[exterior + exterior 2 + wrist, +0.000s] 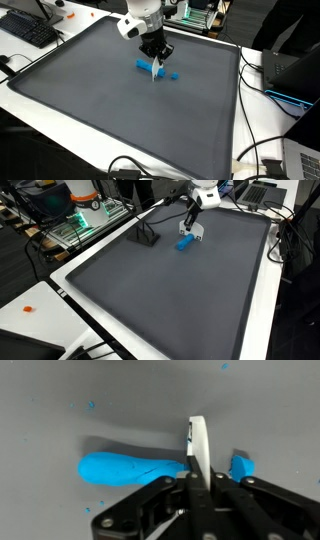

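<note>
My gripper [155, 52] hangs over the far middle of a dark grey mat [120, 110]. It is shut on a thin white flat tool [198, 448], held upright between the fingers [198, 488]. In the wrist view the tool's tip sits between a long blue lump [125, 468] and a small blue piece [242, 465]. Both exterior views show the long blue lump [146, 67] [185, 244] lying on the mat under the gripper [191, 225]. The small blue piece [174, 73] lies just beside it. Whether the tool touches the mat I cannot tell.
A black wedge-shaped object [147, 235] stands on the mat [170, 300] near the gripper. A keyboard [28, 30] lies on the white table beyond the mat's edge. Cables [262, 150] and a laptop [300, 165] lie along one side. A green-lit rack [85, 220] stands behind.
</note>
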{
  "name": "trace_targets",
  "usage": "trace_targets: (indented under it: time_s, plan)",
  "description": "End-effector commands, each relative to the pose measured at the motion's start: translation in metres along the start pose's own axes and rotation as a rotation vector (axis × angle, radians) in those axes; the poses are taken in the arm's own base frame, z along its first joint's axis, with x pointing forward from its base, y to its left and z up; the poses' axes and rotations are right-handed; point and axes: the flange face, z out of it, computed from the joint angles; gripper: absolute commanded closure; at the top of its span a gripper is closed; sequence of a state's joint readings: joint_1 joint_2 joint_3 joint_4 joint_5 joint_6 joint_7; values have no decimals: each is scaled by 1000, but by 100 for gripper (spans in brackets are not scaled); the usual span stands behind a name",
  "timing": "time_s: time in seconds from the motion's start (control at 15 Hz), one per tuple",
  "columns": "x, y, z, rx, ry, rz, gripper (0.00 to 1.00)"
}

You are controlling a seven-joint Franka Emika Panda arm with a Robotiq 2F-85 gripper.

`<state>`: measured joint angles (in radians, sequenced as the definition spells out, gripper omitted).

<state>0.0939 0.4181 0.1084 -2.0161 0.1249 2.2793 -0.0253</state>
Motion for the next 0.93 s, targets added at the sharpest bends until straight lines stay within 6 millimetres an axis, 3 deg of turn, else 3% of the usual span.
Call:
trace_targets:
  time_s: [0.0, 0.27, 0.87]
  plan:
    - [-2, -12, 19, 57, -32, -13, 99]
    - [-3, -11, 10, 40, -27, -10, 99]
    - [-5, -2, -31, 5, 30, -4, 99]
